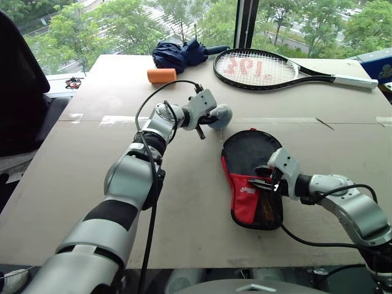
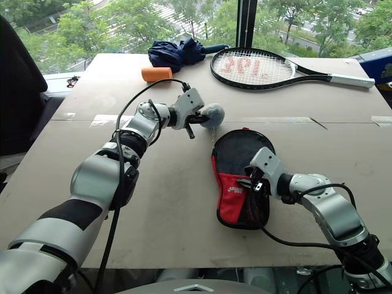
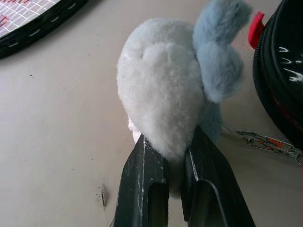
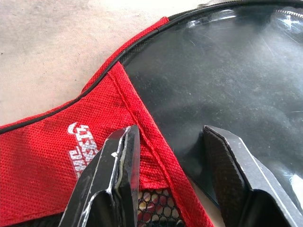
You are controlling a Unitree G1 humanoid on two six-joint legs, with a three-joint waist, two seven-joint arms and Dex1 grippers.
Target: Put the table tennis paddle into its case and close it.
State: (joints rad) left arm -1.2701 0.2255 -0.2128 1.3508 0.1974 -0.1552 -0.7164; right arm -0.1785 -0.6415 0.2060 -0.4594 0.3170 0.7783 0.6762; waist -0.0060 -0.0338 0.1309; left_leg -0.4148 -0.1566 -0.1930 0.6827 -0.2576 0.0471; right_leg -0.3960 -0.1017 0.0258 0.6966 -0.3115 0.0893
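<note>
The case (image 1: 248, 152) lies flat on the table at centre right, a black paddle-shaped pouch with a clear window (image 4: 227, 75), a red logo panel (image 4: 57, 156) and mesh. A dark surface shows behind the window; the table tennis paddle itself is hidden. My right gripper (image 1: 265, 180) rests on the case with its fingers apart, straddling the seam between the red panel and the window (image 4: 168, 135). My left gripper (image 1: 211, 117) is shut on a fluffy grey-blue plush charm (image 3: 161, 90) just beyond the case's rounded end. A thin chain (image 3: 260, 140) runs from the charm toward the case.
A large strung black tennis racket (image 1: 263, 67) lies across the far side of the table. An orange cylinder (image 1: 162, 75) and a folded dark blue umbrella (image 1: 180, 54) sit at the far edge. A black chair (image 1: 18, 92) stands off the table's left side.
</note>
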